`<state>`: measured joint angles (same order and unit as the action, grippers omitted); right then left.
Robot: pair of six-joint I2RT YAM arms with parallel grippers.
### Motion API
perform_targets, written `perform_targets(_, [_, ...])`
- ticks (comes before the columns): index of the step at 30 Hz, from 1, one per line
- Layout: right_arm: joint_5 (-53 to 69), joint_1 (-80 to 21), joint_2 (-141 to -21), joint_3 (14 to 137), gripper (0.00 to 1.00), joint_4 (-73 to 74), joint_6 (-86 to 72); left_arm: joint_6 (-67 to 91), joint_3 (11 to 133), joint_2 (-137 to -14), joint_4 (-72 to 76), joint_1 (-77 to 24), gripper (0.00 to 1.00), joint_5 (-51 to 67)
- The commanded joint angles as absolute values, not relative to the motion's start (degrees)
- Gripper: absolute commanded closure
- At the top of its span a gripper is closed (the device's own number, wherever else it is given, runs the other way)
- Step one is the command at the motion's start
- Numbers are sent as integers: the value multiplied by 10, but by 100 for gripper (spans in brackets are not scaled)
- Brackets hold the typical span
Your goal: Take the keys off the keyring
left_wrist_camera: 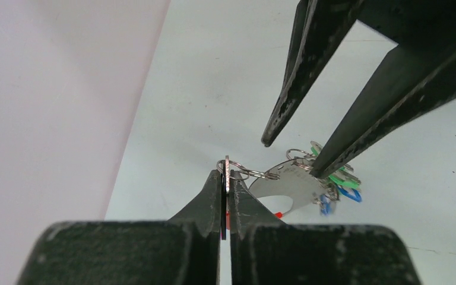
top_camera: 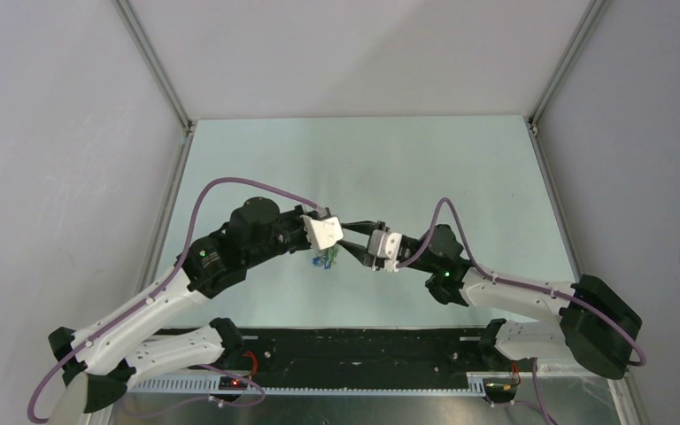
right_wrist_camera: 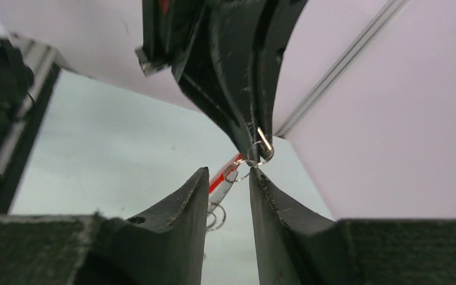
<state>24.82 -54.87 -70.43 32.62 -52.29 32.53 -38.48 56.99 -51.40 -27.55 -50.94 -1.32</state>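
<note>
**A:** What is closest to us?

**B:** Our left gripper (left_wrist_camera: 227, 177). It is pinched tight on a flat silver piece (left_wrist_camera: 227, 163). We think it is one of the keys, seen from its thin edge.

**A:** And just past it?

**B:** Little silver rings (left_wrist_camera: 255, 173) join it to the keys (left_wrist_camera: 338, 184), a bunch with green and blue bits. A bit of the red keyring (left_wrist_camera: 279, 214) peeks out under them. The whole bunch hangs in the air between our two arms, over the table (left_wrist_camera: 214, 89).

**A:** And our right gripper (left_wrist_camera: 291, 157)?

**B:** Its fingers are spread apart and hold nothing. One tip touches the bunch. The other tip is free.

**A:** So how do we do this well?

**B:** We think the left side should hold hard and not wiggle. The right side should close on the red loop, not the whole bunch, then pull slowly. A fast tug could make the thin piece slip out.

**A:** Is there a box or bowl for the keys?

**B:** We can see none.
</note>
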Motion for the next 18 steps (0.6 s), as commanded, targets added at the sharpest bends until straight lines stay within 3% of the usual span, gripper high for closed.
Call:
perform_targets(1, [248, -546, -667, 359, 65, -506, 142, -376, 593, -511, -234, -508, 100, -18])
perform_targets(10, [243, -545, -660, 432, 65, -344, -1, -376, 593, -511, -235, -508, 100, -22])
perform_targets(18, [254, -493, -658, 438, 65, -331, -155, -376, 591, -510, -233, -507, 100, -24])
